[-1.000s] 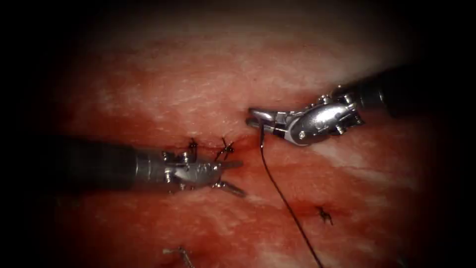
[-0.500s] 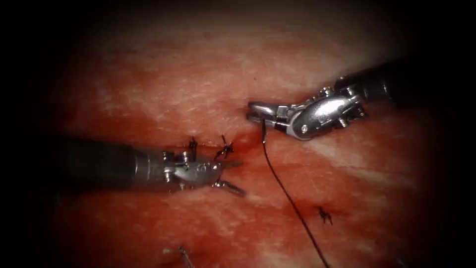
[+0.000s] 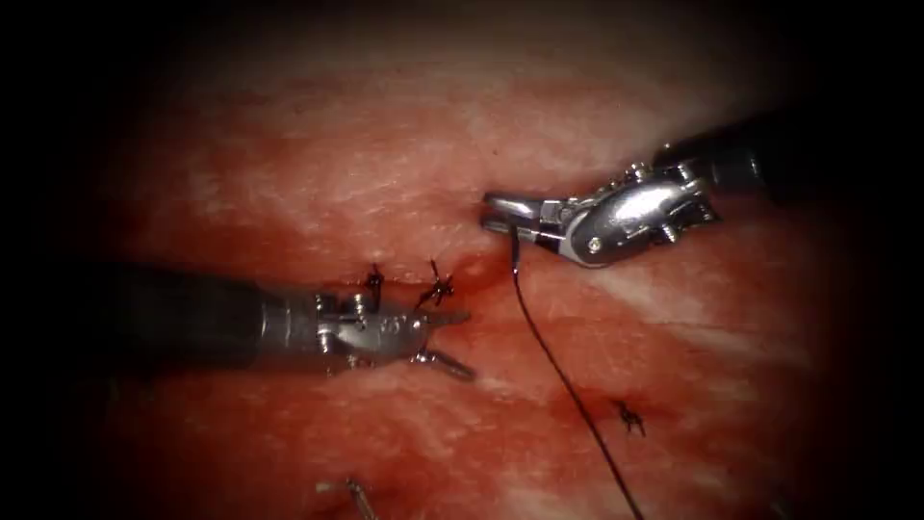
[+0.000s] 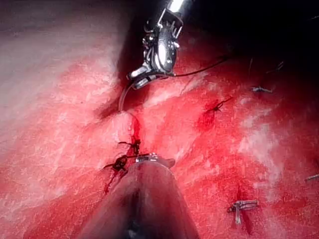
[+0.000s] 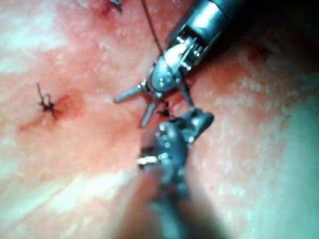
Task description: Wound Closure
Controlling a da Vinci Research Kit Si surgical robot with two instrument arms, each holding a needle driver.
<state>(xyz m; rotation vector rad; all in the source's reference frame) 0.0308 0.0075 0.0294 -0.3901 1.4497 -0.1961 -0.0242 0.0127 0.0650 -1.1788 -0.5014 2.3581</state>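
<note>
Tissue (image 3: 385,183): the cut held two knotted stitches (image 3: 438,287).
Left tool (image 3: 448,339): jaws spread, holding nothing, just below those stitches.
Right tool (image 3: 500,214): jaws clamped on the needle (image 4: 123,99) near its thread end, above the cut's right part.
Needle: its curve dipped into the tissue.
Thread (image 3: 568,385): trailing down-right.
Advice: follow the needle's curve; keep the thread slack.

left tool (image 3: 448,339) left of cut (image 3: 462,274), right tool (image 3: 500,214) right, thread (image 3: 563,380) between

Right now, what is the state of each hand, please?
Left hand: open, holding nothing.
Right hand: closed on the needle, near its thread end.
</note>
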